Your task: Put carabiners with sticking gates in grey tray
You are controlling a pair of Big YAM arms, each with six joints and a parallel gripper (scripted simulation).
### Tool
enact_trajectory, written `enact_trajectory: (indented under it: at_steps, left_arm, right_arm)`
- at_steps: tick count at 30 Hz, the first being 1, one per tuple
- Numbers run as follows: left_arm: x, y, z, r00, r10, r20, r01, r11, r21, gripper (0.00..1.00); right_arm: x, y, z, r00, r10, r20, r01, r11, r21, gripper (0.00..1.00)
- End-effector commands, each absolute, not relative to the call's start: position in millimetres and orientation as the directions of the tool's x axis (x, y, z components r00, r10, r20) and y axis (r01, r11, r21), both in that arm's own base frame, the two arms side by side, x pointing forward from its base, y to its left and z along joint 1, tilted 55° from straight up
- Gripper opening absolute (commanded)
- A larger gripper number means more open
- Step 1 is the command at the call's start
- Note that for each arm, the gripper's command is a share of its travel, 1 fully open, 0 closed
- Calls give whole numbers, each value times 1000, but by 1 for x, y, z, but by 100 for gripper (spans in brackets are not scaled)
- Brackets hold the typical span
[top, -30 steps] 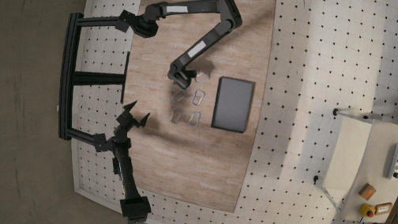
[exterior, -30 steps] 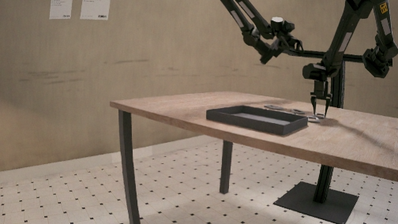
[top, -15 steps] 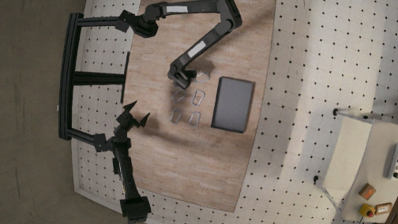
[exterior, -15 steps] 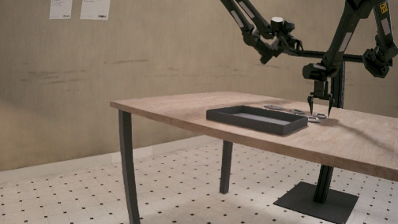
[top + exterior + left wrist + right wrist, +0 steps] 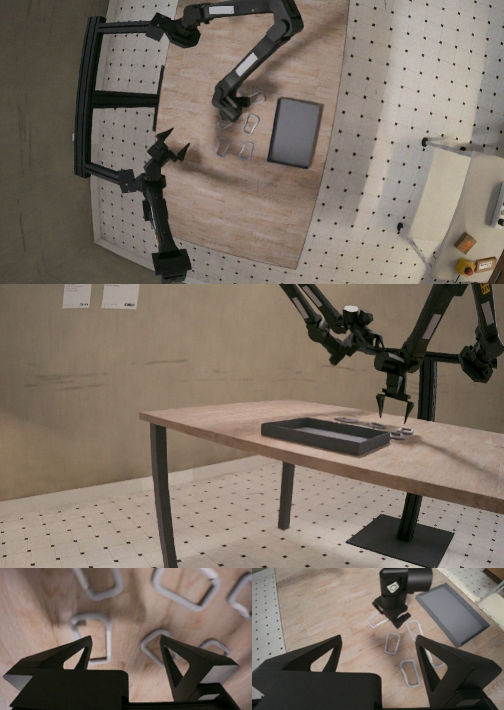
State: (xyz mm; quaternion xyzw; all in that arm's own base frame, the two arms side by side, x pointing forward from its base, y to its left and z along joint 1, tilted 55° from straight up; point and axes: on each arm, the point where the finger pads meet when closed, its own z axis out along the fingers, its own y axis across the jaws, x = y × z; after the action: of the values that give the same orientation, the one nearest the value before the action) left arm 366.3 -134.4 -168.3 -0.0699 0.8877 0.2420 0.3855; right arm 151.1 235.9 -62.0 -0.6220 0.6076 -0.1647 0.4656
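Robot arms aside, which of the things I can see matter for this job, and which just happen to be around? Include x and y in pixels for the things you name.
For the job:
- carabiners (image 5: 258,125) (image 5: 377,426) (image 5: 109,642) (image 5: 386,644)
- grey tray (image 5: 296,132) (image 5: 325,439) (image 5: 454,612)

Just around:
- orange-labelled brown box (image 5: 465,243)
- white-labelled brown box (image 5: 486,264)
- yellow box with a red button (image 5: 465,267)
- printed wall sheets (image 5: 76,295)

Six carabiners (image 5: 258,125) (image 5: 346,420) (image 5: 109,632) (image 5: 386,644) on the table (image 5: 240,215) (image 5: 225,415) (image 5: 136,683) (image 5: 315,615), between the frame (image 5: 82,100) (image 5: 427,391) and the tray (image 5: 295,132) (image 5: 310,438) (image 5: 451,612), outside the tray.
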Motion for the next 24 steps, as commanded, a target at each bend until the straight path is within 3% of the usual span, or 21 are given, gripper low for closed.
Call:
enact_trajectory:
  at_steps: [1, 11, 15, 24]
  left_arm:
    - [375, -142, -161, -740, 172, -651, -197, 869, 453, 100]
    - [369, -140, -160, -791, 512, -334, 216, 745, 632, 100]
    - [370, -141, -155, -775, 564, -286, 280, 712, 644, 100]
    - [362, -134, -152, -614, 789, 11, 609, 465, 643, 100]
  right_arm:
    - [152, 239, -60, 207, -903, -376, -600, 186, -778, 100]
    - [152, 239, -60, 207, -903, -376, -600, 186, -778, 100]
    - [152, 239, -60, 207, -903, -376, -600, 186, -778, 100]
    - [152, 239, -60, 207, -903, -376, -600, 186, -778, 100]
